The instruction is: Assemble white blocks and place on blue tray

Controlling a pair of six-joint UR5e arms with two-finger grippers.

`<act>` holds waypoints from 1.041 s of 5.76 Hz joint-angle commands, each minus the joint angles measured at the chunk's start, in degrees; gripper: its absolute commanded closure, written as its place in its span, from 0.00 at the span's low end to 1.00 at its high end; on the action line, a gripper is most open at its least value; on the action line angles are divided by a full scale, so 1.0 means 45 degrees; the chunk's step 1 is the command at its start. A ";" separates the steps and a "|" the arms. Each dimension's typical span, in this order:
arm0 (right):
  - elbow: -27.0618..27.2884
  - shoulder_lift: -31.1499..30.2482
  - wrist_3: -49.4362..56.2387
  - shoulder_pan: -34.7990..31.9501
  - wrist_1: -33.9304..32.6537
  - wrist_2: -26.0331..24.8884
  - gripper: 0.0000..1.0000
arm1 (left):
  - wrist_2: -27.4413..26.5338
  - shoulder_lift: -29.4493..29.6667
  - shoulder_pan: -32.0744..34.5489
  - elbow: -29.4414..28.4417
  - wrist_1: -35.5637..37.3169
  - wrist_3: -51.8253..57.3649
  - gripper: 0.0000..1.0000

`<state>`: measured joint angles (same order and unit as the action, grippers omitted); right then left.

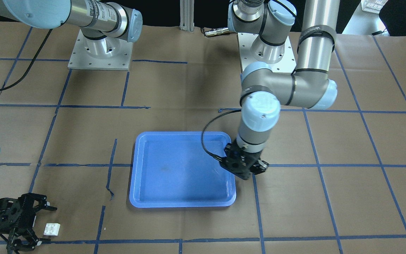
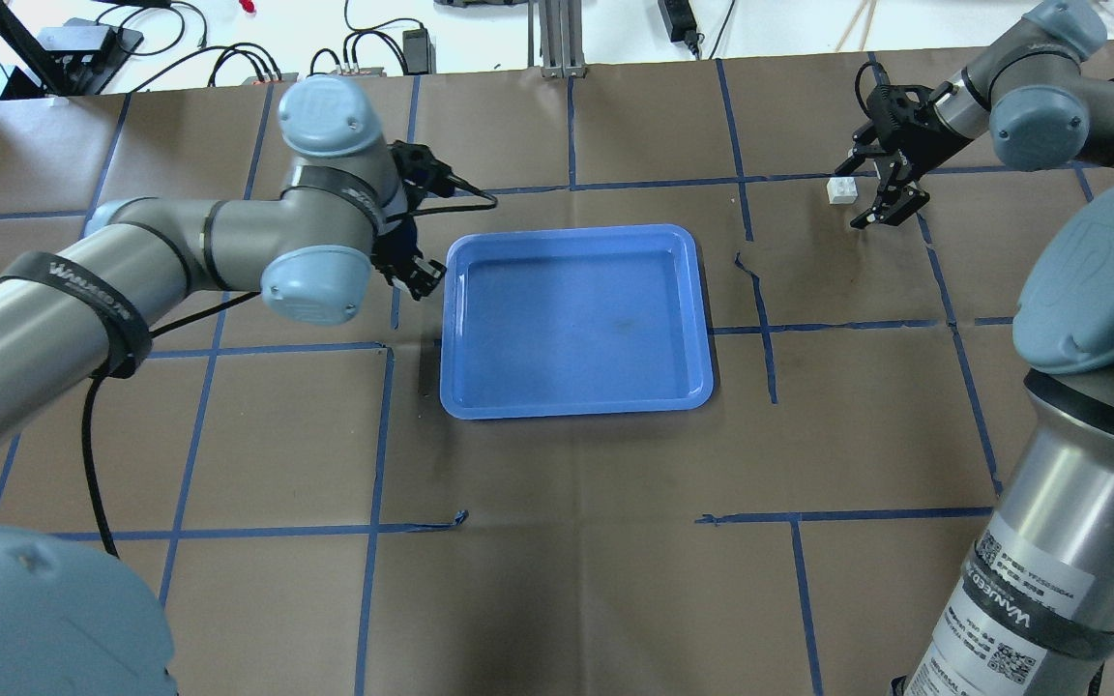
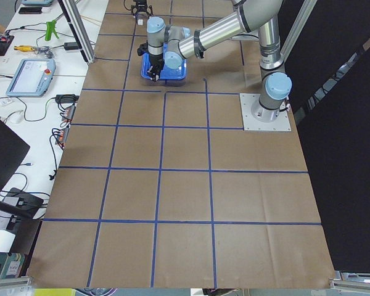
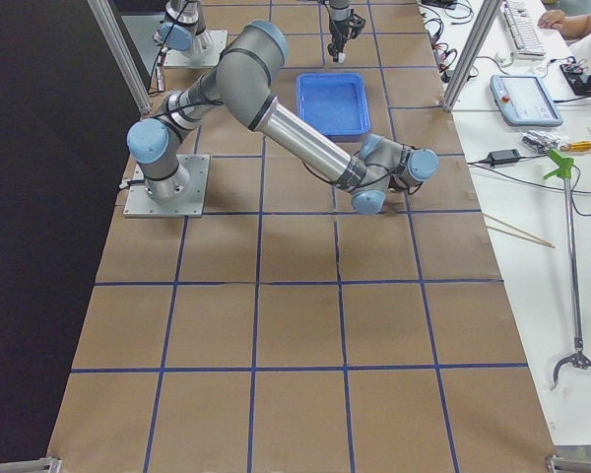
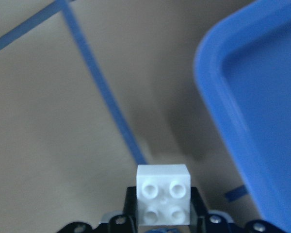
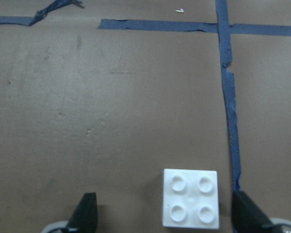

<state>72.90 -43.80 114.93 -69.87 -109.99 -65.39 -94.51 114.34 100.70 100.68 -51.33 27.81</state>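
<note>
Left gripper (image 2: 419,275): closed on the held white block (image 5: 164,194), studs toward the wrist camera. It hung just outside the blue tray (image 2: 576,410), at the rim on the robot's left.
Right gripper (image 2: 862,193): fingers spread wide, nothing in them.
Loose white block (image 6: 190,198): on the brown paper, studs up, just beside a blue tape line (image 6: 231,121) and well apart from the tray, beyond its far right corner.
Key relation: in the right wrist view the loose block sat between the two fingers, but off centre and closer to the tape-side finger.
Axis: a square brick, so no long axis. Its sides ran nearly square to the closing line, and I judged no wrist turn necessary.
Nearer arm: the right, by a wide margin.
Height above block: I could not tell.
Next move, as I judged it: centre toward the tape side, descend, close.
</note>
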 commanded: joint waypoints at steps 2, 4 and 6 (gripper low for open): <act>-0.0048 -0.0033 0.0026 0.0000 -0.0010 -0.0001 0.50 | 0.0315 0.0156 0.2210 -0.0010 0.0369 0.4892 0.97; -0.0126 -0.0150 0.0006 0.0000 -0.0184 -0.0040 0.69 | 0.1275 0.0936 0.2211 0.0009 0.0840 0.7803 0.95; -0.0612 -0.0460 -0.0110 0.0000 -0.0245 -0.0099 0.73 | 0.1178 0.1384 0.2211 -0.0029 0.0860 0.7825 0.94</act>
<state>71.32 -44.96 114.72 -69.87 -111.11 -65.76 -89.08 119.16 110.64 100.67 -47.61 62.74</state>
